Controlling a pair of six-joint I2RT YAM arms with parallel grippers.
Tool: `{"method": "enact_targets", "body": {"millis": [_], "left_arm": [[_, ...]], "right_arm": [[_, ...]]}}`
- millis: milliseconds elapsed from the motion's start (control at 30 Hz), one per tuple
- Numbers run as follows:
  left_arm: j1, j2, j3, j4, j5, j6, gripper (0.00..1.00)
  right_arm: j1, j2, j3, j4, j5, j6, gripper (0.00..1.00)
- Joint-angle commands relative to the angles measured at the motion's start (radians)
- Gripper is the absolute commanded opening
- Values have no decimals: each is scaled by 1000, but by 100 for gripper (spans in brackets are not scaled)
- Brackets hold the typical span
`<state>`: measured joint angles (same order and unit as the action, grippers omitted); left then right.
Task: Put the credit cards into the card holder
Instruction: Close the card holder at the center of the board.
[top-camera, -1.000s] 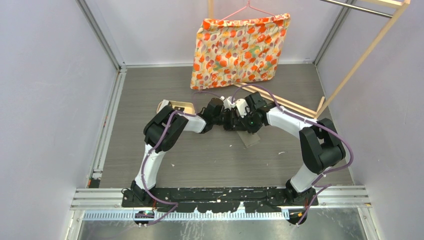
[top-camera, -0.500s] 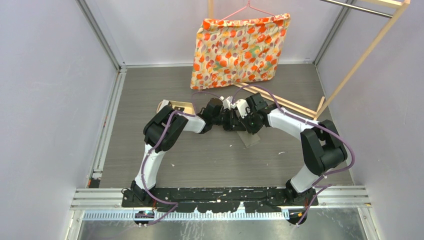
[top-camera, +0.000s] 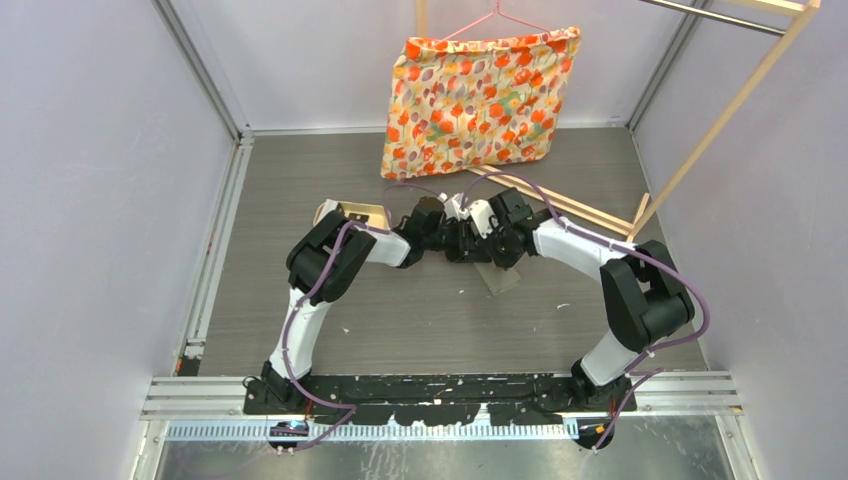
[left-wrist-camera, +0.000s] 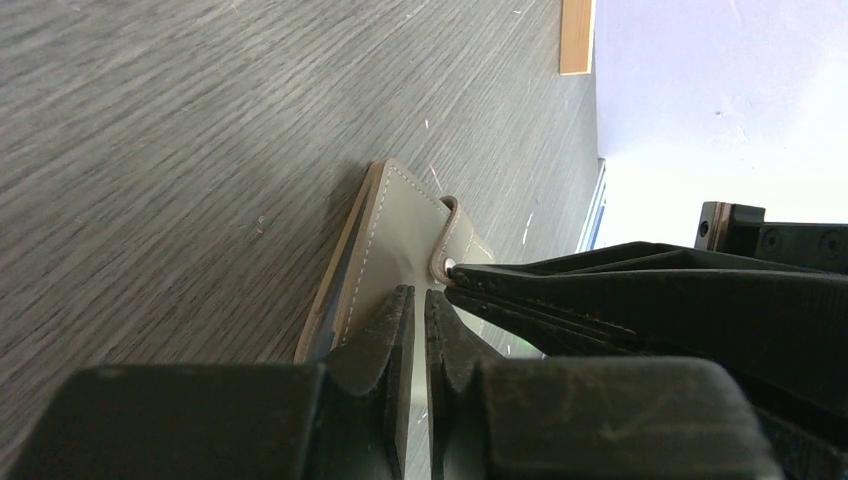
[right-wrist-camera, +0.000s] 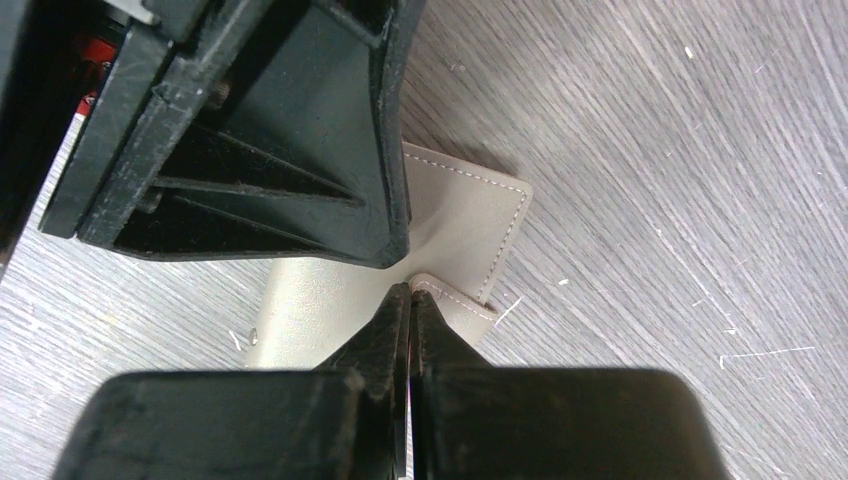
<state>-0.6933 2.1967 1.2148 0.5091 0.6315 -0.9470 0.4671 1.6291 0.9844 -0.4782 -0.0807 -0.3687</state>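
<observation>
Leather, seemingly (light, floppy, slick): card holder (left-wrist-camera: 400, 250) lies folded on the near side of the pillow (top-camera: 470, 100). Right gripper (right-wrist-camera: 410, 300) closed, left gripper (left-wrist-camera: 420, 305) nearly; grips unclear. Pinch the tab (right-wrist-camera: 455, 300).

The left fingers (right-wrist-camera: 300, 120) cover much of the card holder (right-wrist-camera: 470, 215) (inside unseen).

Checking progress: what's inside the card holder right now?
Nothing inside shows. The card holder lies folded on the table, its grey cover hiding the pockets; only a dark edge shows between the covers.
</observation>
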Motion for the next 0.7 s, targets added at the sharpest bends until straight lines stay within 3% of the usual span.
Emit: {"method": "enact_targets", "body": {"millis": [0,400,667], "left_arm": [[4,-52,-27,68,20,4,11],[28,-122,-151,290,-5,-50,13],[43,-209,-218,314,-27,-3,16]], "right_arm": [[39,75,-66,-117,30,9,1],[45,65,-71,-112,50,34,2],[-6,-20,22,-158,-120,58,44]]}}
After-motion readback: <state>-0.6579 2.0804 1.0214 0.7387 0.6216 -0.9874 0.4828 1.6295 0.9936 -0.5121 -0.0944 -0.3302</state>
